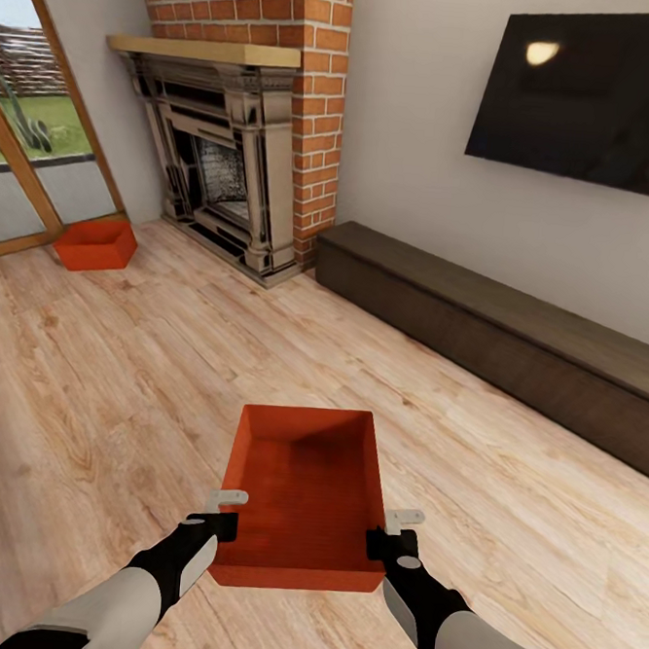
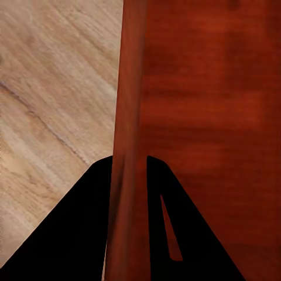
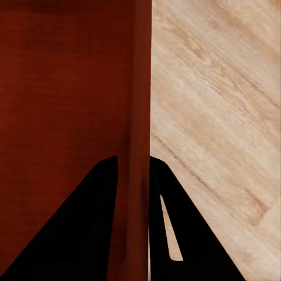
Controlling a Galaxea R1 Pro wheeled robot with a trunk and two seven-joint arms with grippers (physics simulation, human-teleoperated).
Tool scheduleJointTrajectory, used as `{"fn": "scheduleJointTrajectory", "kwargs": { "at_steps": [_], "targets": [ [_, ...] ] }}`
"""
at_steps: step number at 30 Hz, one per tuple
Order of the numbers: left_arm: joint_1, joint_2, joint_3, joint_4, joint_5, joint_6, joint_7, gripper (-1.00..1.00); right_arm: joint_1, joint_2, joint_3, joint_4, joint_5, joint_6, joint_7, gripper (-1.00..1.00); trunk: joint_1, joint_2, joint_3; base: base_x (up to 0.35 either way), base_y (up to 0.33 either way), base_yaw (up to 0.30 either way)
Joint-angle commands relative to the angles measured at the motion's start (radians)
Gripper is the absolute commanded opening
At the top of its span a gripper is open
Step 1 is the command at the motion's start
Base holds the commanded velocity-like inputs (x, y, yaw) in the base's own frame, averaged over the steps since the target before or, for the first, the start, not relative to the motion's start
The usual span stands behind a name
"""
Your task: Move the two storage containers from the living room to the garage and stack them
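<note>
Over the pale wood plank floor (image 1: pixel 115 386) of the living room, held up one red-orange storage container (image 1: pixel 303 499) at 6 o'clock in the head view, open top upward, long axis running away from the camera. Left gripper (image 1: pixel 224 514) pinched onto the container's left long wall (image 2: pixel 130 105), one dark finger on each side of the thin wall in the left wrist view. Right gripper (image 1: pixel 396 531) pinched likewise onto the right long wall (image 3: pixel 140 105). Second storage container (image 1: pixel 96 244) sat on the floor at 10 o'clock, well apart, just beside the glass door frame (image 1: pixel 29 174) and near the red-brick fireplace (image 1: pixel 245 123). Long low dark cabinet (image 1: pixel 500 329) ran along the white wall at 2 o'clock beneath the black TV (image 1: pixel 592 92).
</note>
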Motion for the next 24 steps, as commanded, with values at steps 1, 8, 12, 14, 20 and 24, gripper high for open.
{"fn": "scheduleJointTrajectory", "kwargs": {
  "at_steps": [1, 8, 12, 14, 20, 24],
  "targets": [
    [0.0, 0.0, 0.002, -0.003, -0.003, 0.006, 0.008, -1.0, -0.001, -0.001, -0.004, 0.002, -0.012, -0.006, -0.002, -1.0, -0.004, 0.007, 0.003, 0.0, 0.0, 0.0],
    [0.0, 0.0, 0.002, -0.003, -0.003, 0.006, 0.008, -1.0, -0.001, 0.0, -0.004, 0.002, -0.012, -0.005, -0.002, -1.0, -0.031, 0.056, 0.024, 0.0, 0.0, 0.0],
    [0.0, 0.0, 0.003, -0.003, -0.003, 0.007, 0.008, -1.0, -0.001, -0.001, -0.004, 0.002, -0.012, -0.003, -0.002, -1.0, -0.046, 0.084, 0.037, 0.0, 0.0, 0.0],
    [0.0, 0.0, 0.002, -0.003, -0.003, 0.006, 0.008, -1.0, -0.001, -0.001, -0.004, 0.002, -0.012, -0.003, -0.002, -1.0, -0.054, 0.098, 0.043, 0.0, 0.0, 0.0],
    [0.0, 0.0, 0.003, -0.003, -0.003, 0.006, 0.008, -1.0, -0.001, 0.008, -0.005, 0.002, -0.013, 0.002, -0.004, -1.0, -0.073, 0.133, 0.059, 0.0, 0.0, 0.0],
    [0.0, 0.0, 0.003, -0.003, -0.003, 0.006, 0.009, -1.0, -0.001, 0.008, -0.005, 0.003, -0.013, 0.006, -0.003, -1.0, -0.073, 0.133, 0.061, 0.0, 0.0, 0.0]
  ]
}}
